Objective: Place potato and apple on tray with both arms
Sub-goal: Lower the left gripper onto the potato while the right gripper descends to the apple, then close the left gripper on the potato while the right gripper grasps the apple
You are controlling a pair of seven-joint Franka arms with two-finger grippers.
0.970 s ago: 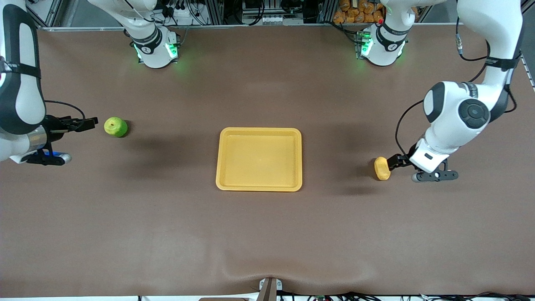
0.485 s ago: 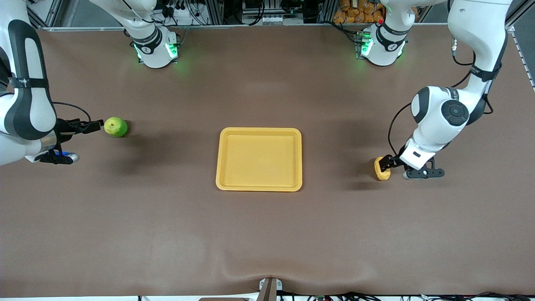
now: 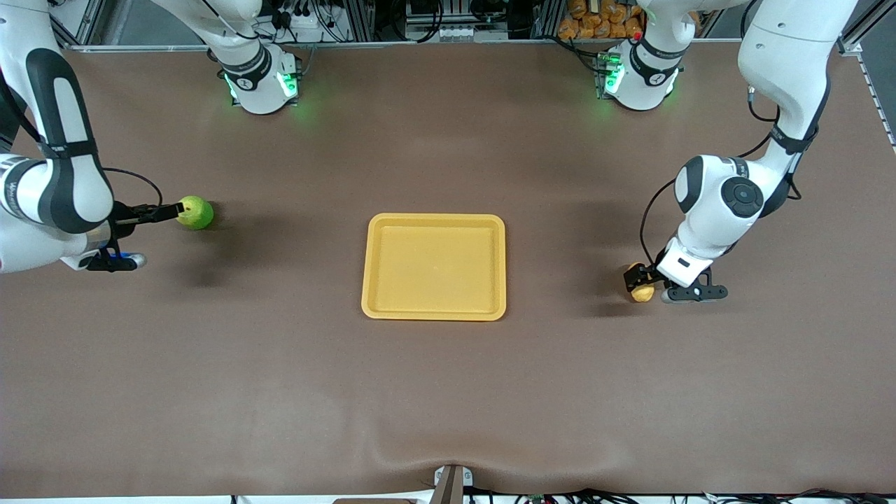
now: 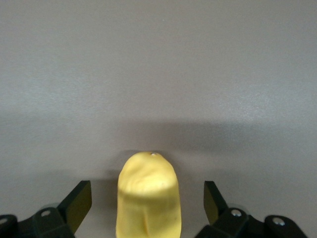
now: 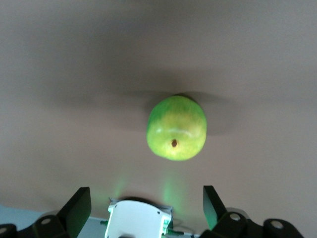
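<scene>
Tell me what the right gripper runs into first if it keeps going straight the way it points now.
Most likely the apple. The right gripper is open and aimed at it, with the fruit centred between the fingers in the right wrist view. Nothing else shows in that line; the remaining gap is hard to judge.

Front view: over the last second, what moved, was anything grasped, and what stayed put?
Both arms closed in. The left tool slid toward the potato and now straddles it with open fingers; the right tool came down toward the apple, but its open tips are still short of it. Nothing is gripped or lifted. The potato, the apple and the tray lie where they were.
</scene>
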